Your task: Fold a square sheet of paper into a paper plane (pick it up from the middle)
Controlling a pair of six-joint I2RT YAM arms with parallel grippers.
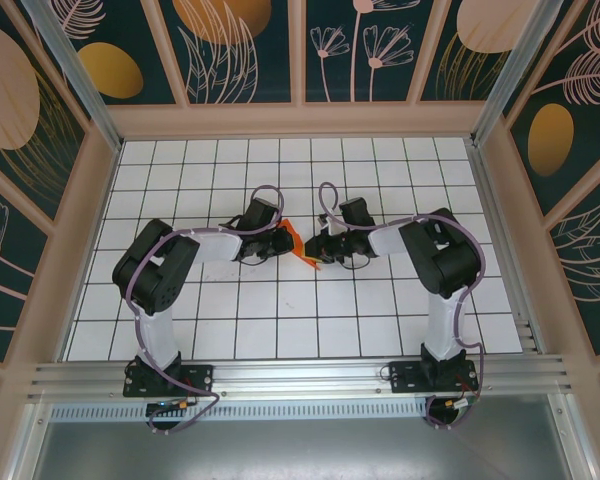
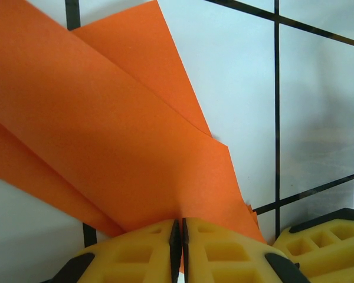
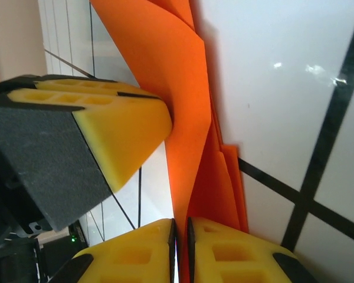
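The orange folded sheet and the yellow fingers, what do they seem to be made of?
Orange folded sheet: likely thin matte paper; it holds sharp creases. Yellow fingers: perhaps matte moulded rubber or foam, given their square pockets; uncertain.

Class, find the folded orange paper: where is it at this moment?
In the top view the folded orange paper is near the middle of the white grid table, pinched between the left pincer and right pincer.
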